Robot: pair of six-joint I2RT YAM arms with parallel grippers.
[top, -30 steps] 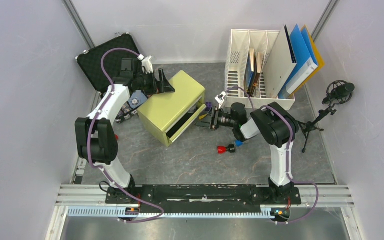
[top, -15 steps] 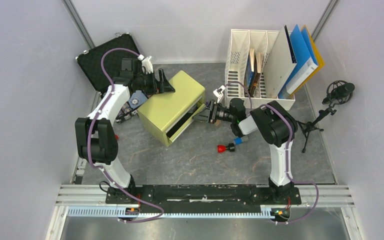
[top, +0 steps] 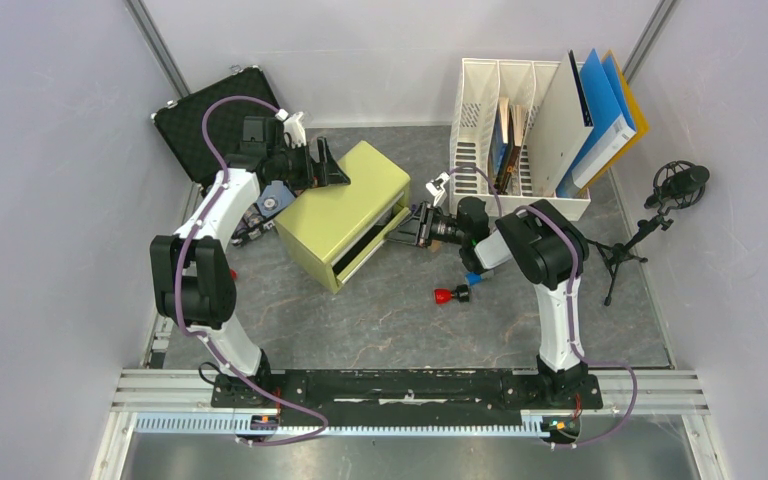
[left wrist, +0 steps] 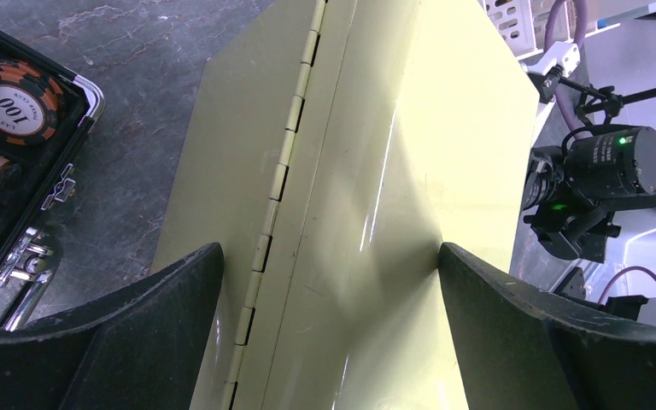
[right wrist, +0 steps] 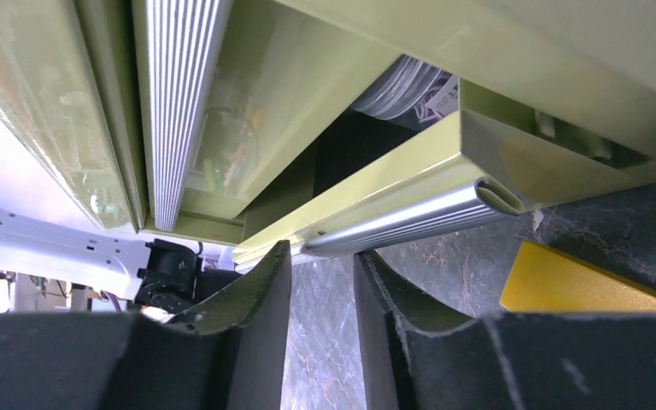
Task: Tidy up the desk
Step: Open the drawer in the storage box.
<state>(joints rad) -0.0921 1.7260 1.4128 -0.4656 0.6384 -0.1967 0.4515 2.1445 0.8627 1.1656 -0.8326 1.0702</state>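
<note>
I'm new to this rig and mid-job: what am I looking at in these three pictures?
A left robot arm and a right robot arm stand at the near edge of a dark grey marbled desk. The overhead picture shows both; the other two come from cameras on each wrist. The left hand is open wide astride a yellow-green drawer cabinet. The right hand, fingers close together, sits at the cabinet's silvery drawer handle; grip unclear. Nearby: a white file rack, a black case, a black tripod microphone.

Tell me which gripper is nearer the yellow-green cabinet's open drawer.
Right. The right gripper sits at the drawer front edge; the left gripper straddles the cabinet on its opposite, hinged side.
</note>
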